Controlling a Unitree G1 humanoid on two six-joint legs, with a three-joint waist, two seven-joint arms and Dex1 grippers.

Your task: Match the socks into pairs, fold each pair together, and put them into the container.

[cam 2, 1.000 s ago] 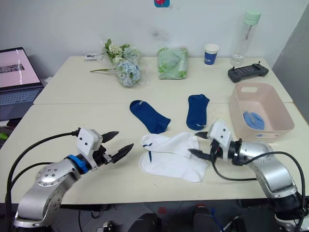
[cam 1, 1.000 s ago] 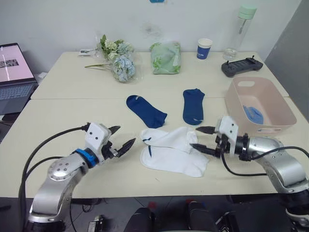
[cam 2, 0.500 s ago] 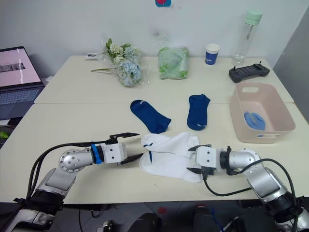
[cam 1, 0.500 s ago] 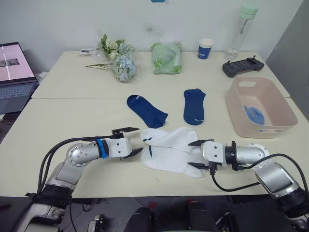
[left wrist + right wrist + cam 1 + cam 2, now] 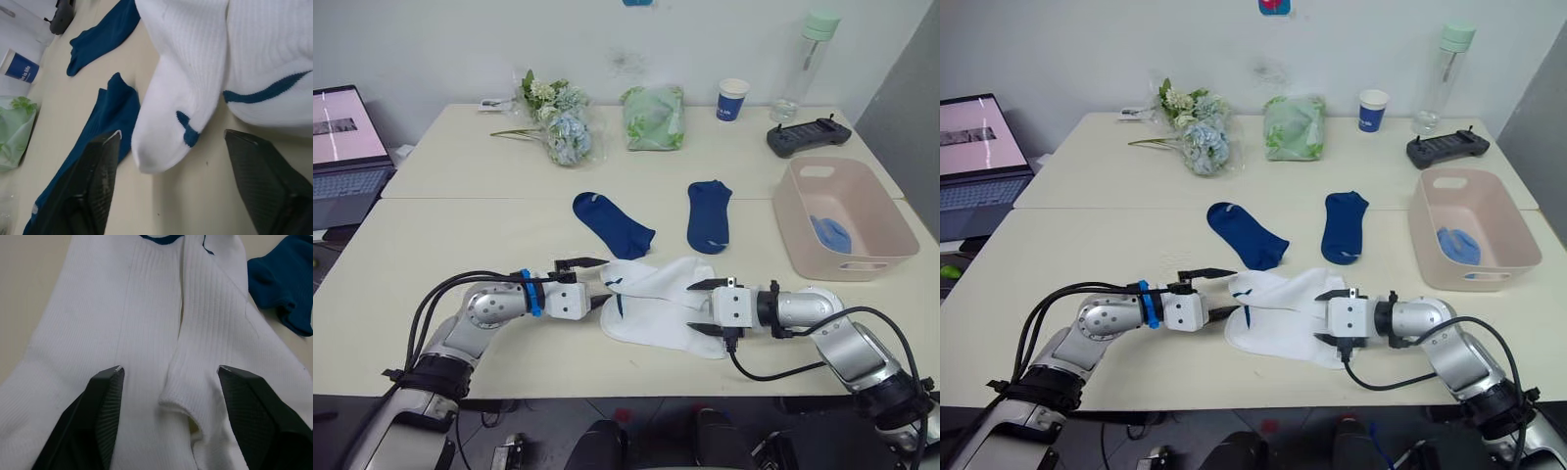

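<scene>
White socks (image 5: 661, 305) overlapped at table front centre | left gripper (image 5: 592, 283) spread open at their left edge | right gripper (image 5: 702, 306) agape over right end | navy socks (image 5: 612, 224) behind | pink tub (image 5: 842, 217) right, blue sock inside

Head stereo pair down over table (image 5: 431, 245); wrist cams close on white socks (image 5: 161, 357).
</scene>
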